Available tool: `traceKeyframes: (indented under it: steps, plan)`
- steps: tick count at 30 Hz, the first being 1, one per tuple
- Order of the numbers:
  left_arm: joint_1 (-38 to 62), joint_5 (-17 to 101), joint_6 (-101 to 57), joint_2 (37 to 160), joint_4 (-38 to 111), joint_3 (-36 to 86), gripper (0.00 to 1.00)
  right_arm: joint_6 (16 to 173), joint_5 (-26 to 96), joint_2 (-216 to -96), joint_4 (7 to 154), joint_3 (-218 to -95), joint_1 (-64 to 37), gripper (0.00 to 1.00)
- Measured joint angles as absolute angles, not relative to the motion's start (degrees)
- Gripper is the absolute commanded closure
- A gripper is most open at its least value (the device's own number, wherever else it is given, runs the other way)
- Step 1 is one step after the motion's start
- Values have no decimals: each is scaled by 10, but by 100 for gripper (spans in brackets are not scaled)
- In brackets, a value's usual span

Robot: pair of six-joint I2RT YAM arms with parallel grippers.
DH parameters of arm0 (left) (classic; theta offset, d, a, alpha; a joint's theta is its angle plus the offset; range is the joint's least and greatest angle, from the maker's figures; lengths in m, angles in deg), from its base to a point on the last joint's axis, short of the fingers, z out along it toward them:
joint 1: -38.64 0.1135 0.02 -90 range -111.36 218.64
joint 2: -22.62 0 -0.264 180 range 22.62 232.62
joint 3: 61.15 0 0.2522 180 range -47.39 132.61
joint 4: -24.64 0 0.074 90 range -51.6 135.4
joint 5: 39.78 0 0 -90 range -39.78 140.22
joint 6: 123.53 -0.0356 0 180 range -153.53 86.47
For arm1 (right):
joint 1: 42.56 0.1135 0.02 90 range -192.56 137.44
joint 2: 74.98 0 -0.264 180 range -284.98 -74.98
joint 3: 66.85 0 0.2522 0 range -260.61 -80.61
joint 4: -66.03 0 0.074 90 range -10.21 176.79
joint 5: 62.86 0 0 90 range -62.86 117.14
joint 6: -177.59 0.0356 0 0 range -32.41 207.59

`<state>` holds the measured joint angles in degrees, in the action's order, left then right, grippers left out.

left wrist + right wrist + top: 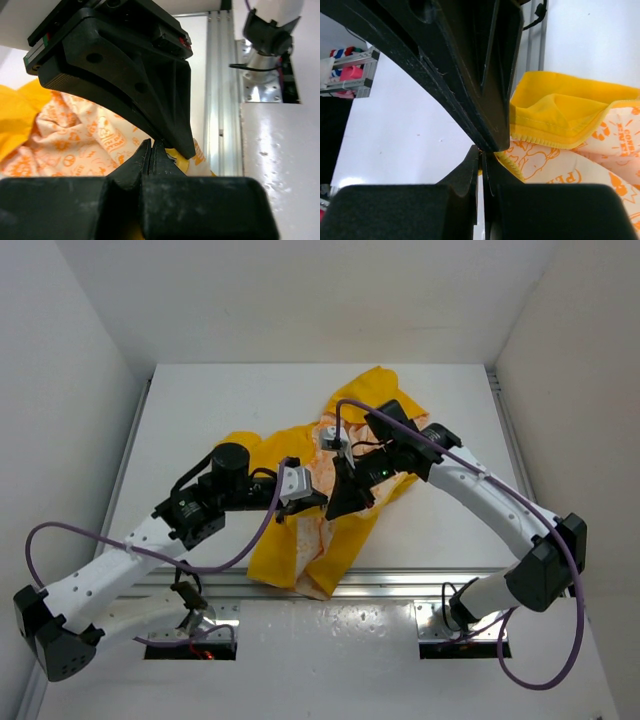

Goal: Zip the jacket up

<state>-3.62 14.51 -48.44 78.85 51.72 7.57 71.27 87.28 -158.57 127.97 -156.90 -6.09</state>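
Note:
The yellow jacket lies crumpled in the middle of the table, open, with its white orange-printed lining showing. Both grippers meet over its middle. My left gripper comes in from the left, and in the left wrist view its jaws are closed with a bit of yellow fabric at the tips. My right gripper comes in from the right. In the right wrist view it is closed on the yellow toothed zipper edge, beside the lining. The zipper slider is hidden.
White walls enclose the table on three sides. A metal rail runs along the near edge below the jacket's hem. Purple cables loop from both arms. The right arm's base shows in the left wrist view.

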Motion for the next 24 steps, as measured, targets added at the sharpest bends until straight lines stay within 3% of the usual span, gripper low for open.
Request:
traceKeyframes:
  steps: [6, 7, 11, 18, 24]
  plan:
    - [-58, 216, -482, 758, 458, 33, 100, 713, 872, -1586, 1256, -1568, -63, 97]
    - [-60, 224, -482, 758, 454, 32, 100, 714, 872, -1586, 1253, -1568, -64, 75]
    - [-58, 308, -482, 768, 426, 30, 100, 734, 887, -1580, 1273, -1568, -59, 49]
    - [-56, 424, -432, 795, 389, 30, 100, 872, 872, -1471, 1170, -1469, -117, 61]
    - [-55, 478, -350, 814, 353, 30, 100, 1203, 857, -1420, 883, -1327, -188, 55]
